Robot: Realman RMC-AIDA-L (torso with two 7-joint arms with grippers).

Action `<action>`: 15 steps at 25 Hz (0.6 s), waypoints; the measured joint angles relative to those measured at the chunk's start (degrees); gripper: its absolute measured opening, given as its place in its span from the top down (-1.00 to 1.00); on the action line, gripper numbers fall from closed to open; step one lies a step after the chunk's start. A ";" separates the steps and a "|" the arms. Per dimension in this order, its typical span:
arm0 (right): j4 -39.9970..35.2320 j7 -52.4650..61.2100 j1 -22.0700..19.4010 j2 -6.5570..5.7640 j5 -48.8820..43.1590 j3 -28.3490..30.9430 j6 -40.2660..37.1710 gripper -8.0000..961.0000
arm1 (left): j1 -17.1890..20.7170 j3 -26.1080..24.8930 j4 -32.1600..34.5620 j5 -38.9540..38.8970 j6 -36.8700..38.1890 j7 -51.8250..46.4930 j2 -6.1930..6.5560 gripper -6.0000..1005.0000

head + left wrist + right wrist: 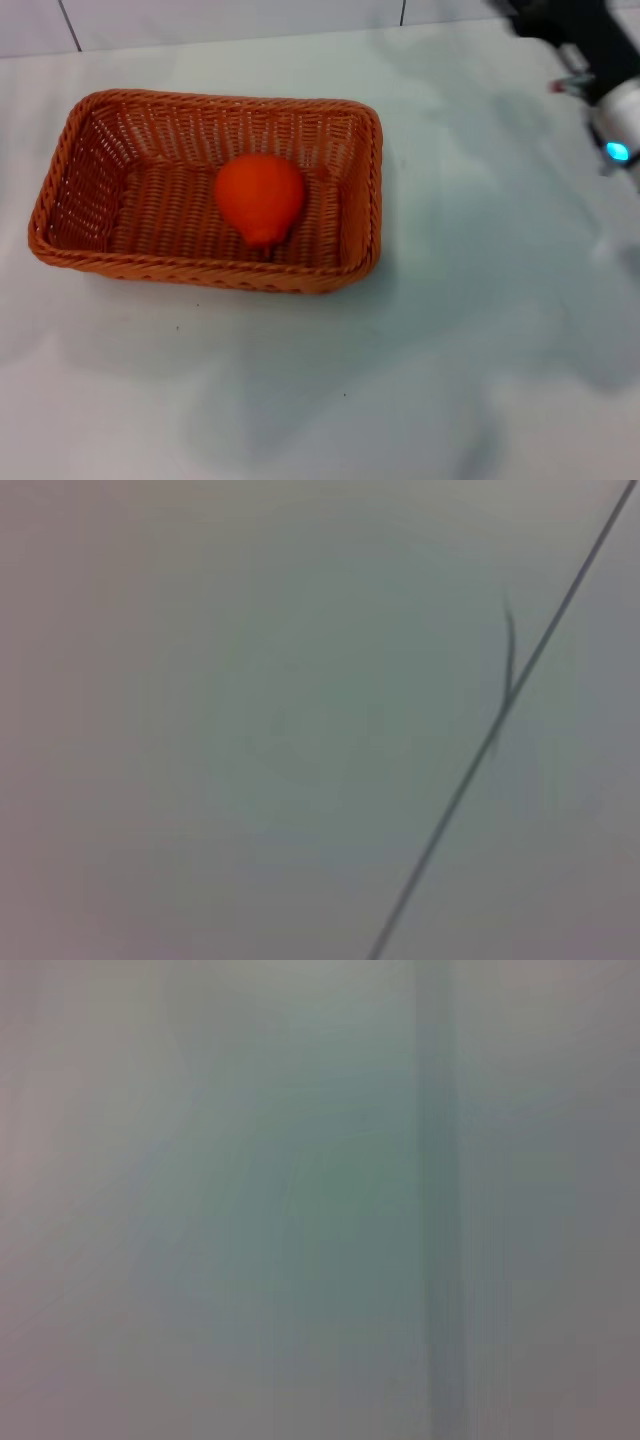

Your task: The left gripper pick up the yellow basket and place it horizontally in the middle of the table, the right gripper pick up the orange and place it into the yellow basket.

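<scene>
no legible txt, no labels, no nos.

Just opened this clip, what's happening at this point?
Nothing is being held. The orange already lies inside the yellow basket, which sits lengthwise on the white table, left of centre in the head view. The right gripper is off at the far right corner, well away from the basket. The left gripper is out of view. By the look of it, both placements are done.
</scene>
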 joint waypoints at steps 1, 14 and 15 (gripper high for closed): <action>0.32 0.03 -0.63 0.04 0.36 1.70 -0.05 -0.97 | 0.09 -0.24 -0.20 -0.01 -0.65 1.62 -0.05 -0.28; 8.71 0.29 -4.01 -0.10 6.07 8.05 -0.22 -0.97 | 1.58 -3.58 -8.27 -8.57 -1.83 32.30 -1.05 -0.28; 9.17 0.25 -4.62 -0.20 6.09 8.52 0.00 -0.97 | 1.67 -3.59 -8.69 -9.18 -1.85 34.05 -1.08 -0.28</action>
